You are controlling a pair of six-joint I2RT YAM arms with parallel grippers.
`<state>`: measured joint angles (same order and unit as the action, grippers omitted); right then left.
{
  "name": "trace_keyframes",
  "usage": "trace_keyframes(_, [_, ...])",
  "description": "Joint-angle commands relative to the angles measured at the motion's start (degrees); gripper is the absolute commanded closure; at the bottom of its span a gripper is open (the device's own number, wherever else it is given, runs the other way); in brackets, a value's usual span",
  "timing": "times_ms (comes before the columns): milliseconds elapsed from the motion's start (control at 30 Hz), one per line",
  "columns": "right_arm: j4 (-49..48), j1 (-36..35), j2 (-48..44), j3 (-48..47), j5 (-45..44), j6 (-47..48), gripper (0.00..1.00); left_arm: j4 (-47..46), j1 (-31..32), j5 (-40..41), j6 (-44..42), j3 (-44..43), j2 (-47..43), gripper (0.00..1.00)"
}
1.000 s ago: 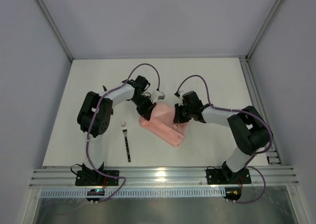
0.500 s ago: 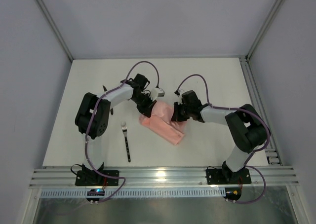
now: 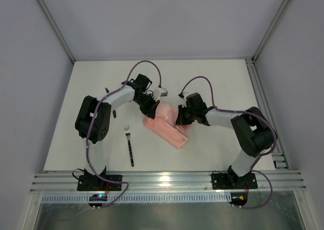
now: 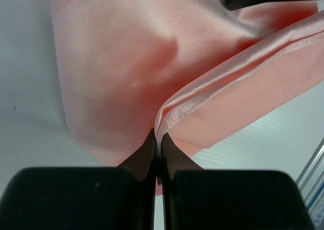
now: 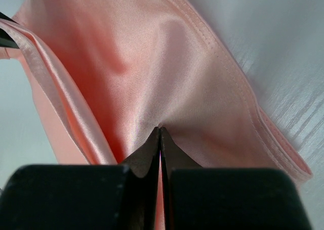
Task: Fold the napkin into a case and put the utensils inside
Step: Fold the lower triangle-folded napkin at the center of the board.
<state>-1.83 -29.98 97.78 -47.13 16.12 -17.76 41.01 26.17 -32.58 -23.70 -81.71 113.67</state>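
The pale-pink napkin [image 3: 171, 131] lies partly folded as an oblong bundle in the middle of the table. My left gripper [image 3: 153, 110] is shut on a hemmed edge at its far left end; the left wrist view shows the jaws [image 4: 158, 137] pinching that hem of the napkin [image 4: 116, 63]. My right gripper [image 3: 178, 119] is shut on a fold at the far right side; the right wrist view shows the jaws [image 5: 160, 129] closed on the cloth [image 5: 167, 52]. The fork [image 3: 129, 144] lies left of the napkin, tines pointing away. A slim black piece [image 3: 108, 91], apparently the knife, sticks out from under the left arm.
The white table [image 3: 217, 83] is bounded by metal rails at the right [image 3: 263, 108] and near edge [image 3: 162, 179]. Grey walls enclose it on three sides. Both arms' cables loop above the napkin.
My left gripper has drawn the napkin's far left end slightly away and up. My right gripper has stayed in place with its fold. The fork has not moved.
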Motion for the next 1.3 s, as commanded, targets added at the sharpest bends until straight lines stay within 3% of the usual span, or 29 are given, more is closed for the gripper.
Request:
trace_keyframes(0, [3.85, -0.17, 1.36, 0.99, -0.21, 2.02, 0.96, -3.75, -1.65, 0.13, 2.87, -0.38, -3.02, 1.0])
trace_keyframes(433, [3.14, -0.17, 1.54, 1.08, 3.21, 4.04, 0.96, -3.84, -2.44, 1.11, 4.63, -3.8, 1.73, 1.0])
trace_keyframes(567, [5.33, -0.17, -1.53, -0.67, 4.1, 6.68, 0.79, -1.73, -2.36, 2.25, 2.97, -5.47, 3.31, 1.0])
trace_keyframes(700, [8.76, -0.17, -6.19, -4.1, 3.31, 9.49, 0.68, -0.33, -2.27, 2.43, 1.47, -6.18, 4.19, 1.0])
trace_keyframes(900, [7.54, -0.34, -9.71, -5.34, 4.79, 11.61, 0.59, -0.14, -2.18, 1.55, 1.03, -6.62, 4.02, 1.0])
trace_keyframes(1267, [-5.03, -3.51, -1.72, -4.19, 11.74, 10.11, 0.46, -0.5, -2.18, 1.2, 1.64, -6.79, 4.19, 1.0])
